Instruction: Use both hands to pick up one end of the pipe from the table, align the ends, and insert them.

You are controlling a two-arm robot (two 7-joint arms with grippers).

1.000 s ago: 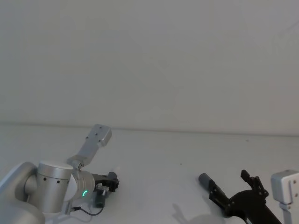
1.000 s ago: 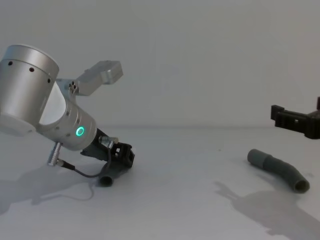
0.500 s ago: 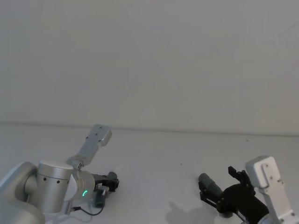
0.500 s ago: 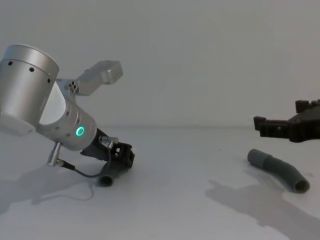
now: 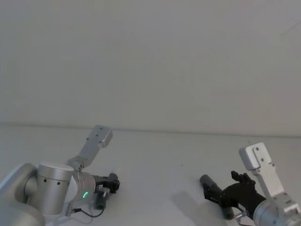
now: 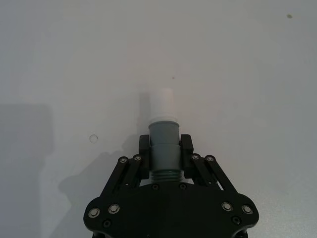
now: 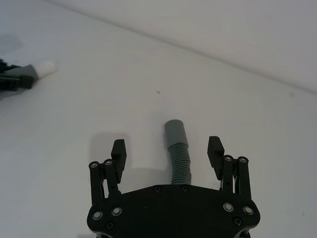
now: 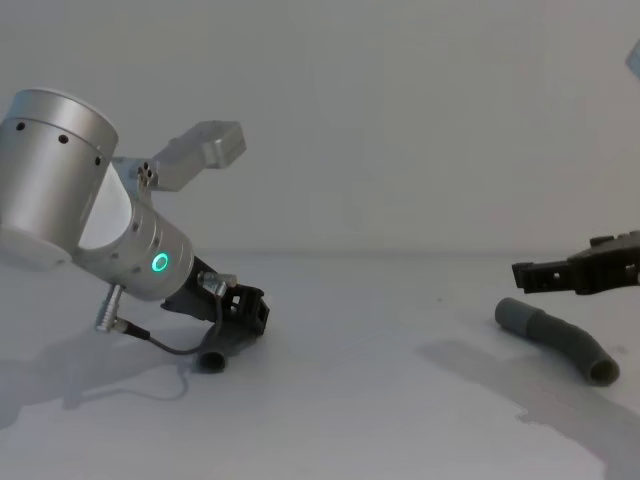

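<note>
the left pincer (image 6: 164,148) is staying where it was a second ago, low over the left side of the desk (image 8: 380,400), and it is clamping tight on the white-tipped hose piece (image 6: 164,153) just behind its smooth grey collar. the white tip (image 6: 161,104) is sticking out past the fingers, pointing away from the wrist, and the far ribbed end of that piece is resting on the desk in the chest view. the green ring light (image 8: 158,264) on the left wrist is glowing as before.

the right pincer (image 7: 167,148) is the one that is changing. a second ago it was hanging high at the right edge of the chest view; now it is sitting lower and further in, just above the grey hose piece (image 8: 555,335) and apart from it. its fingers are spreading wide, one on each side of the ribbed body, and neither is touching it in the right wrist view. the smooth cuff (image 7: 176,133) is poking out beyond the fingertips.

the grey hose piece is lying flat on the right side of the desk in the same spot as before, well apart from the white-tipped piece.
</note>
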